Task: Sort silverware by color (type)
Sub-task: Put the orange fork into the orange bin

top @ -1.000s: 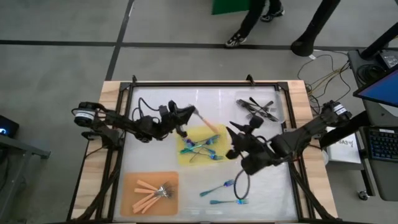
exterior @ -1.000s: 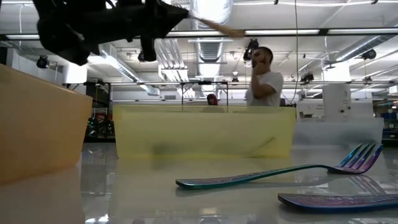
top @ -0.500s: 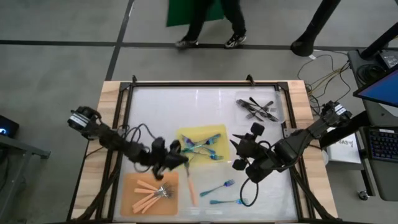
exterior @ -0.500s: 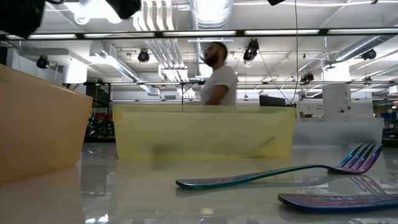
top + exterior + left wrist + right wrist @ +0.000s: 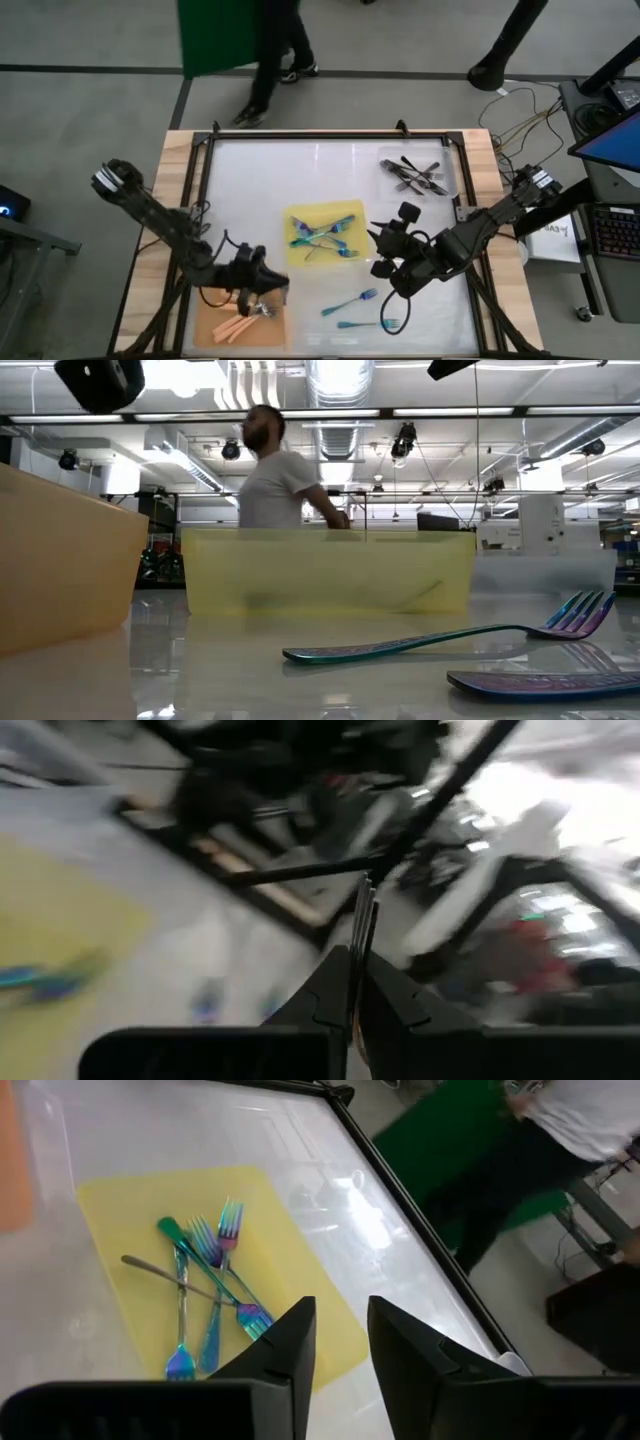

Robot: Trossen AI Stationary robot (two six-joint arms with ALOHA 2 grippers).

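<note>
- Left gripper point(image 5: 262, 297), at 7 o'clock over the orange mat point(image 5: 212, 300): fingers pinched shut on a thin fork point(image 5: 362, 925).
- Right gripper point(image 5: 385, 262), at 4 o'clock: fingers partly apart, empty.
- Teal forks point(image 5: 352, 300) lie loose at 5 o'clock; others rest on the yellow mat point(image 5: 300, 220).
- Expect light, stiff, slippery metal; pinch mid-handle.

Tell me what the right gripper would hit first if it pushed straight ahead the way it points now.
Probably the bare white table top beyond the yellow mat; the right gripper points past the forks, though depth is unclear.
</note>
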